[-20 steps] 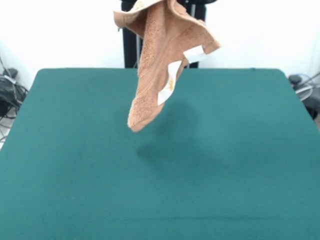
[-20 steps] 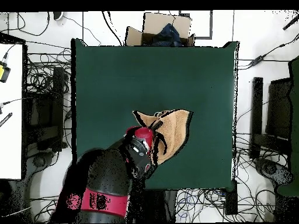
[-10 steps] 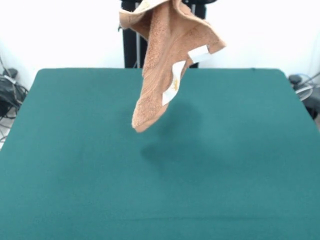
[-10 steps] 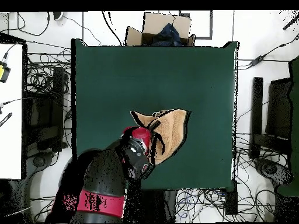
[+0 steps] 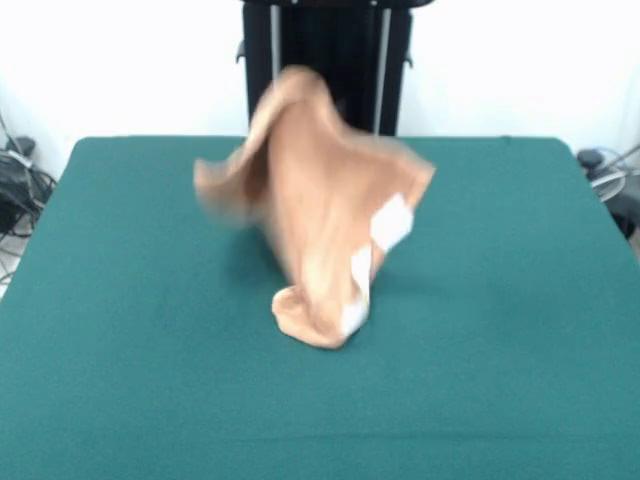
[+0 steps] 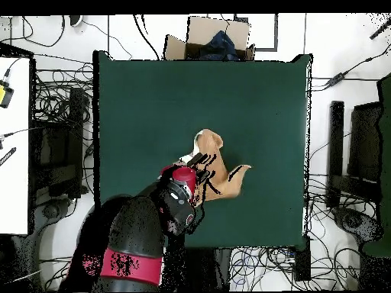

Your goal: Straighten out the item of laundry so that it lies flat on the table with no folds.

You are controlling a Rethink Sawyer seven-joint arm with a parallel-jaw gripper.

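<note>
The item of laundry point(image 5: 320, 215), an orange-tan towel with white tags, is blurred in mid-fall in the front view. Its lower end bunches on the table point(image 5: 120, 300), and its upper part billows loose, with nothing holding it in that view. From overhead the towel point(image 6: 216, 162) is a crumpled heap a little toward the robot's side of the middle of the green table point(image 6: 153, 99). The arm's red wrist hangs over its edge, and the gripper point(image 6: 195, 169) sits under that wrist, mostly hidden.
A cardboard box point(image 6: 218, 38) stands beyond the table's far edge in the overhead view. Cables point(image 6: 53, 99) cover the floor on both sides. A white desk point(image 6: 14, 145) stands at the left. The arm's body point(image 6: 137, 236) overhangs the table's near edge.
The towel hung high from the gripper before. Now it has dropped free, its lower end has landed on the table, and it looks smaller and more bunched from overhead.
</note>
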